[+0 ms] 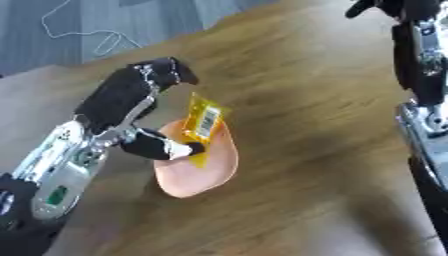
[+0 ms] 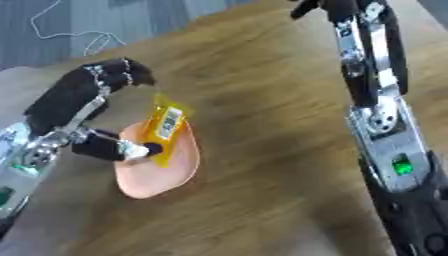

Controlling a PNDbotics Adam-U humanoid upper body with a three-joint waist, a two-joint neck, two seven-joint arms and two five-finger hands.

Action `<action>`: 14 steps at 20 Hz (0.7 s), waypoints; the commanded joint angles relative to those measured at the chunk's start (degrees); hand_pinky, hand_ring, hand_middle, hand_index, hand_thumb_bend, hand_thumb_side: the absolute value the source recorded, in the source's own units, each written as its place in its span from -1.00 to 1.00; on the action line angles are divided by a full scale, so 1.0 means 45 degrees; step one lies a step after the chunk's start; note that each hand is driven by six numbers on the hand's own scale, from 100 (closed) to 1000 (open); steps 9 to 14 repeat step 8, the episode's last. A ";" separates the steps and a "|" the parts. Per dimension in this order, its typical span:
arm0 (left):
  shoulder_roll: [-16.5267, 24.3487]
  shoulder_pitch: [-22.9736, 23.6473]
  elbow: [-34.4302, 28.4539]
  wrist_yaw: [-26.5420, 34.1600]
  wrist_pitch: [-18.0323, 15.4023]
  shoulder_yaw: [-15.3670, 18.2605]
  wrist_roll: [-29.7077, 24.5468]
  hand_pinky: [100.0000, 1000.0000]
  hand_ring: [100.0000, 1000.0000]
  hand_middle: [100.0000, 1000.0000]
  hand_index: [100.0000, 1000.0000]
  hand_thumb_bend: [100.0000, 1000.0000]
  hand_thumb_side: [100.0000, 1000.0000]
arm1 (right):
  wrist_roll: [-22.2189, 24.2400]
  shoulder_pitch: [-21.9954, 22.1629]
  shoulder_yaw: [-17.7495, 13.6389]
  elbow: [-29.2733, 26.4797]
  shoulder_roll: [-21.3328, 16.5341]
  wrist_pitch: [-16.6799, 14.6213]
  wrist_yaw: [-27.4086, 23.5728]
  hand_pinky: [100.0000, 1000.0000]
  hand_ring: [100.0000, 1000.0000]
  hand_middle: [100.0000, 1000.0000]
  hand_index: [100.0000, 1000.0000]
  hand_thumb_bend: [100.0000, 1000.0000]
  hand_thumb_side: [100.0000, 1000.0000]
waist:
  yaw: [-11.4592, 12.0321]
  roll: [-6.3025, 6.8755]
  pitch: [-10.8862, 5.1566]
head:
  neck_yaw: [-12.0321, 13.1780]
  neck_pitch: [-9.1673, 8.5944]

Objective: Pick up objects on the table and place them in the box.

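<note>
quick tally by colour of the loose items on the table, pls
Yellow: 1, packet with a barcode label, at the left hand's thumb tip
Salmon-orange: 1, flat oval dish under the packet
Total: 2
No box shows in either view.

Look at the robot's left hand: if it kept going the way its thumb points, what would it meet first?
The left hand already has its thumb tip at the yellow barcoded packet, so it meets that first; beyond lies the peach oval plate, though depth is uncertain.
</note>
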 commanded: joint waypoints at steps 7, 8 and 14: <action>0.1170 0.0666 -0.3387 0.5822 0.0232 0.1433 0.2655 0.22 0.51 0.62 0.78 -0.57 0.97 | -0.0001 0.0018 -0.0096 -0.0103 -0.0067 0.0007 -0.0014 -0.04 0.22 0.38 0.58 -1.00 0.78 | 0.0309 -0.0225 -0.0262 | -0.0014 -0.0005; 0.1259 0.0790 -0.3729 0.6356 0.0112 0.1510 0.2617 0.23 0.51 0.62 0.78 -0.56 1.00 | -0.0005 0.0032 -0.0100 -0.0103 -0.0054 0.0011 -0.0014 -0.04 0.22 0.38 0.58 -1.00 0.78 | 0.0351 -0.0253 -0.0264 | -0.0019 -0.0006; 0.1259 0.0790 -0.3729 0.6356 0.0112 0.1510 0.2617 0.23 0.51 0.62 0.78 -0.56 1.00 | -0.0005 0.0032 -0.0100 -0.0103 -0.0054 0.0011 -0.0014 -0.04 0.22 0.38 0.58 -1.00 0.78 | 0.0351 -0.0253 -0.0264 | -0.0019 -0.0006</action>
